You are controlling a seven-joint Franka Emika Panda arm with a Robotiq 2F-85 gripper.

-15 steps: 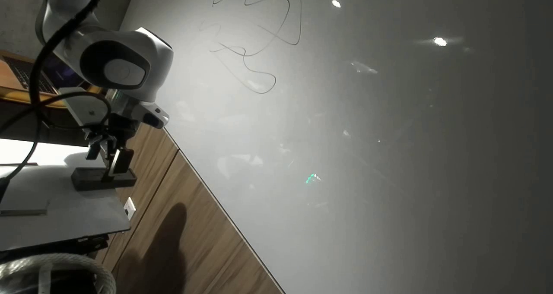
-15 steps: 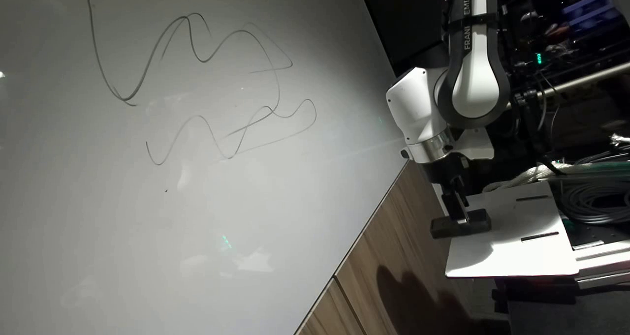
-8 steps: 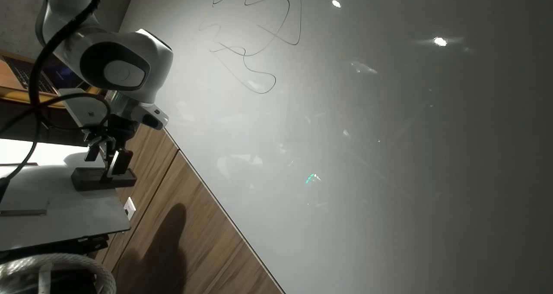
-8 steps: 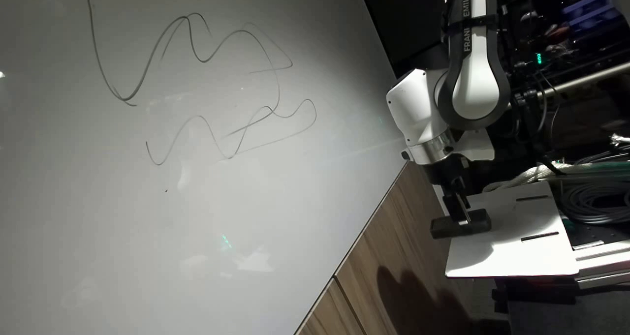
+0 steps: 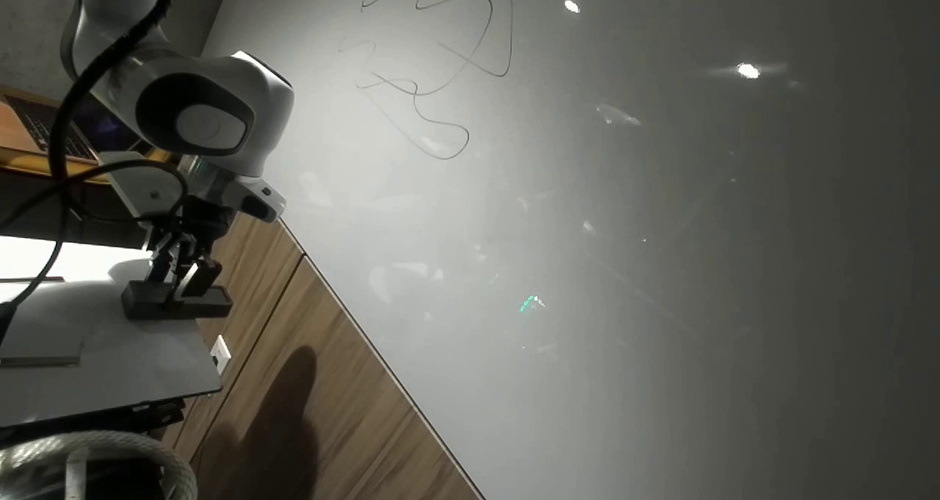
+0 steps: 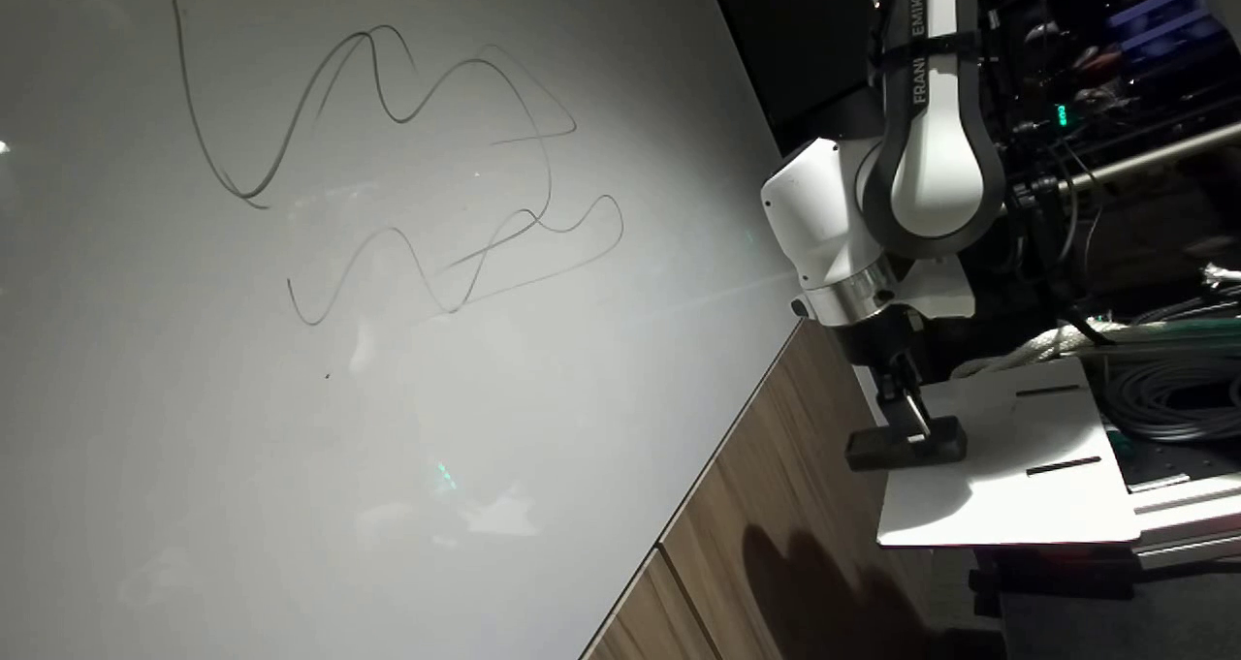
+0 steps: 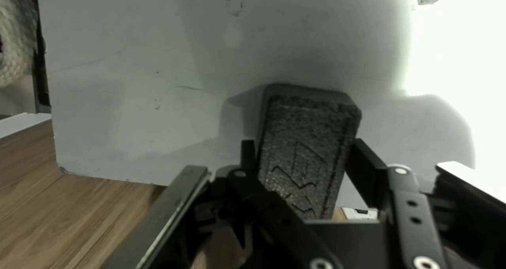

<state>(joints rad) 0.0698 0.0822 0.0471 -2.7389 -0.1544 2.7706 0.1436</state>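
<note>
Both exterior views — gripper [image 5: 176, 281] narrower than before, astride dark block [image 5: 153, 304].

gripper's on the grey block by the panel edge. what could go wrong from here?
1. Drop: the gripper is closing on the long sides of the dark grey block, whose end seems to project past the edge of the white panel; a slip could tip it off.
2. Twist: much of its length lies outside the grip, so a bump might pivot it.
3. Snag: the black cable loops beside the arm and might catch.
</note>
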